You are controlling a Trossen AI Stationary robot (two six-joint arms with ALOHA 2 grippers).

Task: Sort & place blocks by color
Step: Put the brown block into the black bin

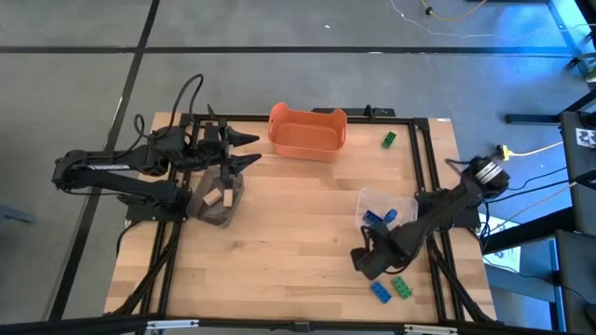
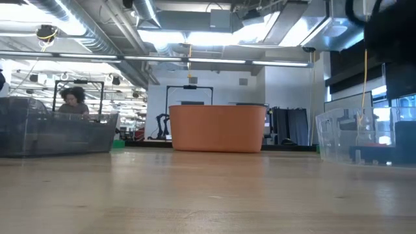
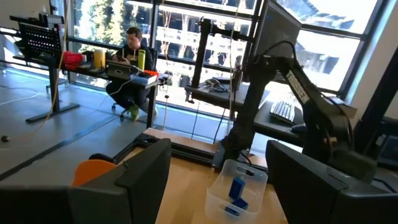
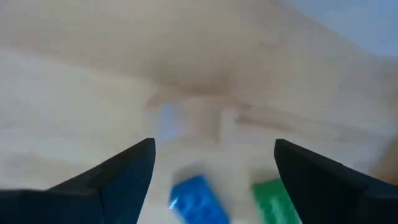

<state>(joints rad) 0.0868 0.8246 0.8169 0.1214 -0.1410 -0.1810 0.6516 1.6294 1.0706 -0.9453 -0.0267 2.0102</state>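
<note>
Past spread-fingered right gripper [image 4: 214,180], wrist cam shows blue block [image 4: 198,198] beside green block [image 4: 273,199]; left gripper [image 1: 250,151] spread too.

Grey floor [image 1: 279,23], tall windows [image 3: 180,37], ceiling lights [image 2: 214,39].

1. Evenly lit from overhead; soft shadows under arms on bench [image 1: 298,242].
2. Blue glare at far right floor corner.
3. Bright ceiling strips in low view; near bench surface out of focus.
4. Daylight through windows [image 3: 186,37], slightly blown out.
5. Heavily blurred close-up: blue block [image 4: 198,198], green block [image 4: 273,198].
</note>
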